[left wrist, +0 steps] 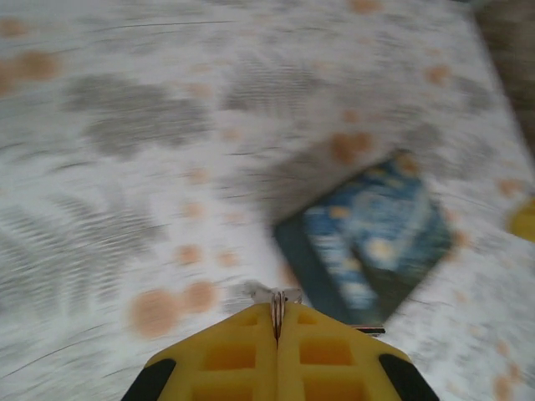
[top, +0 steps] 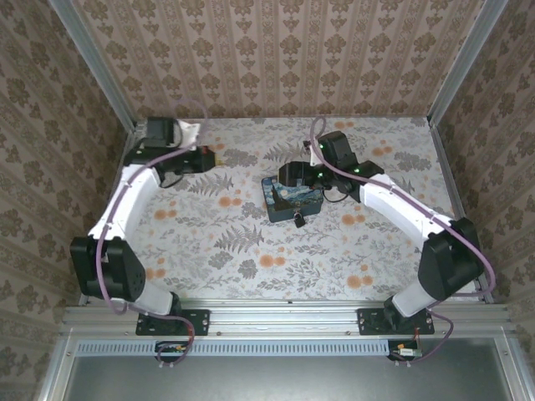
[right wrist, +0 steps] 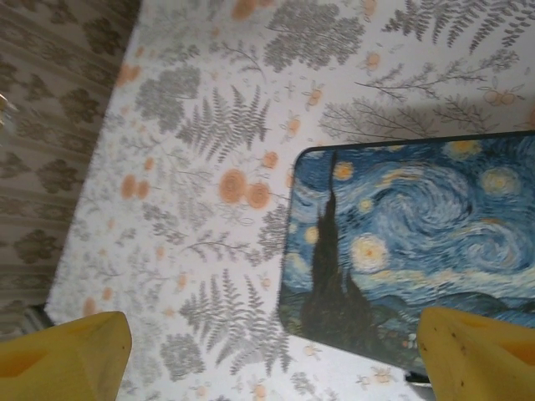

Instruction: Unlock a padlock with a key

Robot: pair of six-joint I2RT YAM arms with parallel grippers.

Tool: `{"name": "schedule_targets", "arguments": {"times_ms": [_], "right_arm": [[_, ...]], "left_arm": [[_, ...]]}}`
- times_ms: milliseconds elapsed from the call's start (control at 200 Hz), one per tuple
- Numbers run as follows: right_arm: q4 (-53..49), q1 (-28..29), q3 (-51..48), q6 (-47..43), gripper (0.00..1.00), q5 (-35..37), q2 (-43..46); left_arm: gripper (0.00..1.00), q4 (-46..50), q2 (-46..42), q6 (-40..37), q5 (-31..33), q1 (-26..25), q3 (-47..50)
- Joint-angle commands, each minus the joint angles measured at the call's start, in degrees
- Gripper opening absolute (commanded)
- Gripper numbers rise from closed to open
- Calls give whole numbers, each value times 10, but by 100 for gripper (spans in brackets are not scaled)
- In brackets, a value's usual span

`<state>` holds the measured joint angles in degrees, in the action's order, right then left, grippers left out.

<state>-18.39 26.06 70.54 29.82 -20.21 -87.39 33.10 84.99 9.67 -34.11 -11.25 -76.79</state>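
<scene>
Padlock [top: 298,220] and key are apart for now. The left gripper [left wrist: 277,311] has its yellow fingers pressed together on a thin sliver of metal that pokes out past the tips. I take this to be the key [left wrist: 274,294], pinched by its head so the blade leads forward. That view is blurred, so its teeth cannot be read. Ahead of it lies a painted box, well apart.

The right gripper [right wrist: 267,326] hangs over the same box [right wrist: 418,225] with its fingers spread wide and nothing between them. It seems set to take the key from the left one.

From above, the padlock is a small dark lump at the box's near edge, just beside the right gripper [top: 294,180]. Its shackle and keyhole are too small to make out, so whether it is locked cannot be told. It hangs from the front of the box.
</scene>
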Motion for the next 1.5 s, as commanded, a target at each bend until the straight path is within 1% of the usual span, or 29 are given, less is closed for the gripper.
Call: {"name": "schedule_targets", "arguments": {"times_ms": [0, 55, 105, 140, 170, 180, 200, 285, 350, 385, 400, 450, 540, 600, 695, 765, 795, 900, 990, 1045, 1065, 1135, 1255, 1445, 1495], "right_arm": [[63, -8, -31, 71, 87, -60, 49], [89, -8, -48, 86, 85, -88, 63], [107, -7, -65, 90, 82, -102, 72], [108, -7, -76, 90, 79, -102, 97], [109, -7, -88, 90, 76, -96, 109], [111, -7, -92, 90, 75, -95, 113], [114, -8, -103, 90, 74, -90, 123], [142, -9, -149, 99, 70, -71, 165], [177, -8, -181, 111, 66, -63, 194], [201, -8, -199, 122, 61, -57, 206], [214, -7, -208, 127, 59, -52, 211], [258, 0, -232, 138, 54, -34, 220], [298, 18, -245, 130, 45, 2, 215], [323, 31, -247, 126, 41, 33, 203], [377, 38, -247, 138, 36, 59, 172], [393, 38, -234, 143, 30, 79, 148], [398, 38, -229, 143, 30, 83, 138], [412, 38, -202, 145, 32, 86, 107], [410, 38, -179, 144, 34, 85, 83], [414, 38, -171, 145, 34, 92, 80], [418, 38, -169, 145, 34, 94, 64], [424, 38, -161, 145, 34, 98, 50], [413, 38, -138, 139, 32, 89, 29], [412, 36, -137, 140, 33, 88, 22], [414, 34, -137, 140, 31, 86, 21]], "left_arm": [[0, -119, -16, 59, -85, -66, 38], [0, -168, -14, 75, -100, -103, 50], [0, -189, -5, 87, -105, -131, 49], [0, -203, 5, 106, -101, -144, 47], [0, -213, 12, 125, -97, -144, 44], [0, -216, 16, 133, -97, -157, 44], [0, -222, 21, 148, -95, -165, 42], [0, -245, 41, 220, -68, -177, 41], [0, -255, 49, 272, -34, -185, 42], [0, -267, 52, 297, -31, -190, 43], [0, -267, 54, 310, -11, -192, 41], [0, -270, 60, 347, 12, -198, 39], [0, -265, 67, 419, 55, -206, 37], [0, -268, 68, 468, 73, -210, 40], [0, -262, 69, 516, 93, -217, 38], [0, -246, 65, 528, 108, -223, 31], [0, -241, 64, 529, 113, -225, 28], [0, -228, 56, 540, 129, -225, 25], [0, -224, 54, 547, 128, -224, 20], [0, -221, 54, 550, 127, -224, 16], [0, -225, 53, 551, 125, -224, 18], [0, -222, 53, 552, 122, -223, 15], [0, -224, 50, 553, 114, -220, 14], [0, -223, 43, 549, 111, -213, 14], [0, -223, 43, 549, 109, -212, 13]]}}
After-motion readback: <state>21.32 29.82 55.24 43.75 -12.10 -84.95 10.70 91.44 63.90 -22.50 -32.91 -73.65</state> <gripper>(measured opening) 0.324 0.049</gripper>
